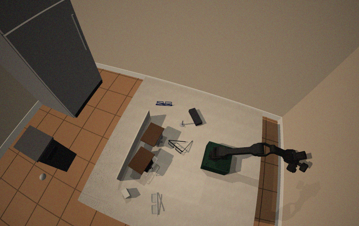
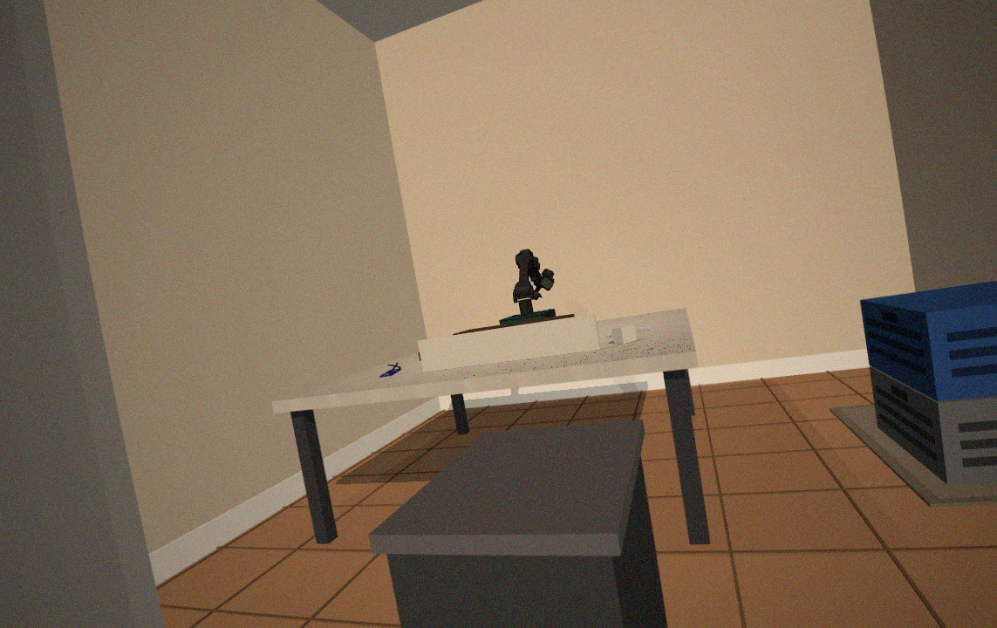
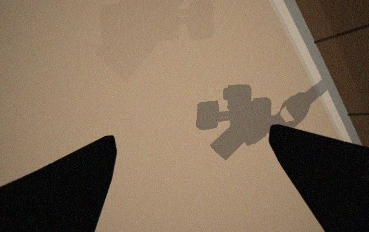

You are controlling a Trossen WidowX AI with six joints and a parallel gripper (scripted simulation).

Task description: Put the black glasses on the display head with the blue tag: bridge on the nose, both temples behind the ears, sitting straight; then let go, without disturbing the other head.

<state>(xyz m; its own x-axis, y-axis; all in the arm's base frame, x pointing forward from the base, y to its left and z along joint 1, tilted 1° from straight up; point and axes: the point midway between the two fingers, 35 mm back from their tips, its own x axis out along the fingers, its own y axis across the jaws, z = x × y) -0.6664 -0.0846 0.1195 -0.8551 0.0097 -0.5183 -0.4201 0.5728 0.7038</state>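
- Two black fingers fill the wrist view's lower corners, spread wide with nothing between them; only beige wall and the gripper's shadow (image 3: 236,119) show in the gap.
- Gripper (image 1: 297,164) hangs at the right of the top view, past the table (image 1: 231,191) edge and over the baseboard, pointing at the wall.
- Black glasses (image 1: 180,145) lie on the table at frame centre, well apart from the gripper, just left of the green base (image 1: 217,168).
- Two brown-topped heads (image 1: 152,134) (image 1: 141,160) stand left of the glasses against a pale panel (image 1: 135,146).
- Blue glasses (image 1: 163,104) lie upper centre, grey glasses (image 1: 157,202) lower centre.
- No writing or tag is readable.
- Bare tabletop lies between base and glasses.
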